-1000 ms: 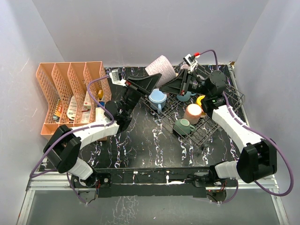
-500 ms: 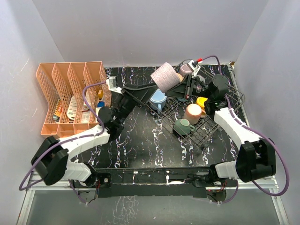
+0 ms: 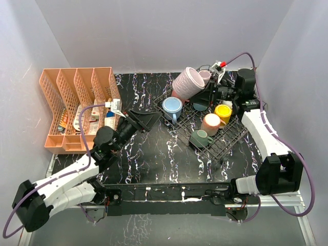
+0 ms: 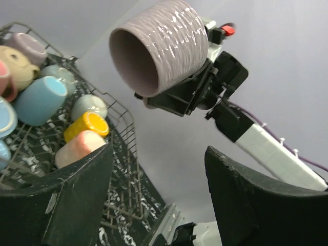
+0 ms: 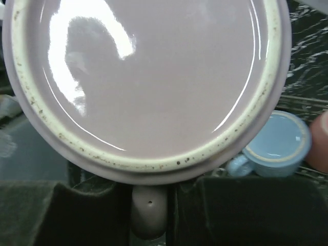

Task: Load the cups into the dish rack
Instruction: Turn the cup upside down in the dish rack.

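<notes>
One mauve ribbed mug (image 3: 187, 82) aloft over dish rack (image 3: 231, 137) far corner, right pincer (image 3: 207, 93) clenched on handle (image 5: 148, 212); left pincer (image 3: 145, 119) released, empty. We judge mug glossy, slippery, fragile; handle safest hold.

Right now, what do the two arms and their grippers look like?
The left arm and right arm have white links with bulky black joints. The left gripper and right gripper have broad, black, wedge-shaped fingers. A purple cable loops along each arm; a red-tipped plug sits by the right wrist.
</notes>
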### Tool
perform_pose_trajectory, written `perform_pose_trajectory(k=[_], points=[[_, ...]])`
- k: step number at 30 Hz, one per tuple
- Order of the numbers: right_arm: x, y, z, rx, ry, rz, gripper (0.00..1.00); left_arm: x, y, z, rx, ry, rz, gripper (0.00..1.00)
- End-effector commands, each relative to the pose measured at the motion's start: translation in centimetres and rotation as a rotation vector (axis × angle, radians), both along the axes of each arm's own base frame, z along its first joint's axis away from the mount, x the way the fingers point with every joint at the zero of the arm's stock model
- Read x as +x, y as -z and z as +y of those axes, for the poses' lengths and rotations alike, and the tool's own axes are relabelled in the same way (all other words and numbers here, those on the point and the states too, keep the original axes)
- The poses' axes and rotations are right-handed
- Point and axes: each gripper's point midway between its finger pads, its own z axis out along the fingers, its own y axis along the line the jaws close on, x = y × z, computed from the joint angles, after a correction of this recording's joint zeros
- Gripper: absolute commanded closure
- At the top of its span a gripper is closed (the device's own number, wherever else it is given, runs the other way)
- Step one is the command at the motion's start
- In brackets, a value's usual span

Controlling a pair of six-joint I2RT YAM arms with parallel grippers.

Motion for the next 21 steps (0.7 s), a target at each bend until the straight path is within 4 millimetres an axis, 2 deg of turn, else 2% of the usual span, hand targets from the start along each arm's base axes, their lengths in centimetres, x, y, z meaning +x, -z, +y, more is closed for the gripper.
perform_pose_trajectory(k=[1, 8, 21], points=[[1.7, -0.4, -2.4, -0.195, 0.072, -0.361, 0.92, -0.3, 2.9, 2.5, 0.139, -0.095, 0.058, 0.30], [3.3, 4.4, -4.6, -0.403, 0.077, -0.477, 0.92, -0.9, 4.8, 4.6, 0.174, -0.153, 0.095, 0.30], [8.2, 10.1, -6.7, -0.617, -0.015, -0.541, 0.92, -1.0, 6.2, 6.2, 0.210, -0.210, 0.099, 0.31]])
